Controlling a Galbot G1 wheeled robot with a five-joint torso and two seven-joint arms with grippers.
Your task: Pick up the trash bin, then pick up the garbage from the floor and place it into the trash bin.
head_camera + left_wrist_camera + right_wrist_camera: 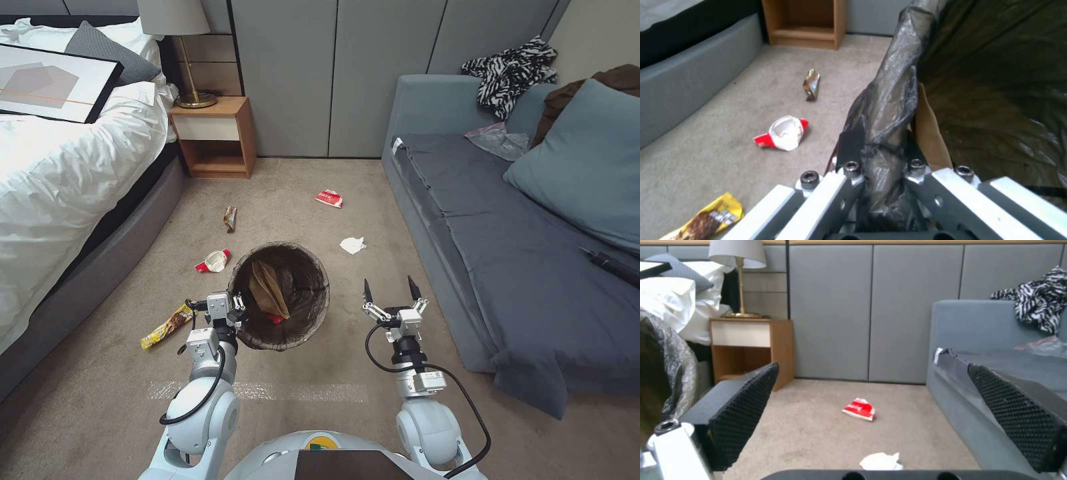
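Close to the robot, the left gripper (235, 308) pinches the left rim of the trash bin (303, 327) and holds it by the dark bag folded over the edge; in the left wrist view the fingers (849, 146) squeeze that bag rim from both sides. Down inside the bin lies a brown paper bag (267, 288) with a bit of red (275, 319) beside it. Just to the right, the right gripper (393, 289) hangs with its two black fingers spread wide and nothing between them. On the carpet (320, 407) to the left of the bin lies a yellow snack wrapper (165, 327). A little farther off sits a red and white wrapper (213, 261), near the bin's left side. A white tissue (352, 245) rests past the right gripper, close to the grey sofa (507, 267). Farther still lies a small brown wrapper (230, 218), and a red packet (329, 198) sits out in the middle of the floor. At the back stand a wooden nightstand (215, 137) with a lamp (175, 40) on it, beside the white bed (60, 167).
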